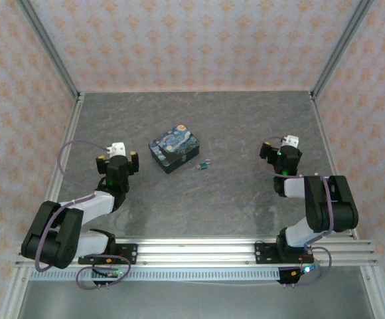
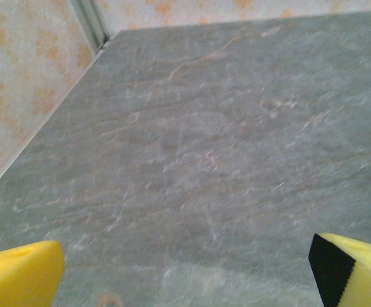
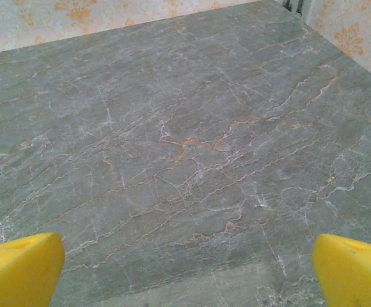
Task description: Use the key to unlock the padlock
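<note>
**Left gripper** (image 1: 117, 159), two-finger, yellow pads. Jaws spread wide and holding nothing; in the left wrist view (image 2: 185, 275) the pads sit at the two lower corners with bare tabletop between them. It stands to the left of the box, close beside it. The arm is folded back on itself, elbow near the base, wrist pitched down toward the surface.

**Right gripper** (image 1: 284, 151), same pattern. Jaws likewise parted and empty, as the right wrist view (image 3: 185, 275) confirms. It stands to the right of the box, farther off than the left one. The arm is bent tightly, forearm upright beside the base, wrist angled down and forward.

**Landmark:** rectangular box printed with a blue-and-yellow starry-night painting (image 1: 174, 148), lying on the grey stone-patterned tabletop (image 1: 245, 199).

**Tiny dark teal-blue padlock with silvery metal shackle** (image 1: 204, 165). It lies flat just beside the box's right near corner, apart from it, on the side toward the right gripper.
- Handling, by judgement: rigid metal, light for the arms, smooth-sided and liable to skate or spin when nudged. Low profile leaves little to pinch.
- Hold: across the flat faces of the body, keeping shackle and keyhole end clear.

**Key:** too small to make out; a speck beside the padlock may be it.
</note>
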### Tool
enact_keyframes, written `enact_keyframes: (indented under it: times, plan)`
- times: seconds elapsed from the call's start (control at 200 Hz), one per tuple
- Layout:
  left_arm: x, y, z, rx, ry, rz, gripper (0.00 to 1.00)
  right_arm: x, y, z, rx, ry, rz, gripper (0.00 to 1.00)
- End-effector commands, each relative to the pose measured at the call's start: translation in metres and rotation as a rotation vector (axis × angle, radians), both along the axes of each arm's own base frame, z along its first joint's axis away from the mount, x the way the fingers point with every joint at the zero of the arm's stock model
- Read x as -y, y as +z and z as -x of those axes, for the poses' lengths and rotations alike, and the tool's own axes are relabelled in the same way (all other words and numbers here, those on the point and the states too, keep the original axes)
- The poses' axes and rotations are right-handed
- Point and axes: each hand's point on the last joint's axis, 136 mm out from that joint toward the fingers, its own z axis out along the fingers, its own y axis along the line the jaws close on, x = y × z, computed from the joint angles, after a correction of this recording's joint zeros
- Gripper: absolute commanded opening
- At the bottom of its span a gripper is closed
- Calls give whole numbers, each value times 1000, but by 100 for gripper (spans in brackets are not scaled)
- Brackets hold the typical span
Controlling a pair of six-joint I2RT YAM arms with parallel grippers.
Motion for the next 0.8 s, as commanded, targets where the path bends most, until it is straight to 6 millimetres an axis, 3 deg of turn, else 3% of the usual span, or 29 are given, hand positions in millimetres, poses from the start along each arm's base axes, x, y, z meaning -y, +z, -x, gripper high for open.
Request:
enact_keyframes:
  times: [0.0,0.16,0.31,0.36,0.796]
  plan:
    - [0,22,-12,129,-50,28,100,-2,3,-2,10,4,-14,99]
    - [-9,6,-19,131,-29,52,100,-2,3,-1,9,4,-14,99]
    - [-6,-13,-44,0,-48,67,100,-2,4,-1,12,4,-12,99]
    - [-13,-12,-44,16,-40,95,100,-2,4,-1,13,4,-11,99]
    - [-13,-11,-44,16,-39,91,100,-3,3,-2,6,6,1,99]
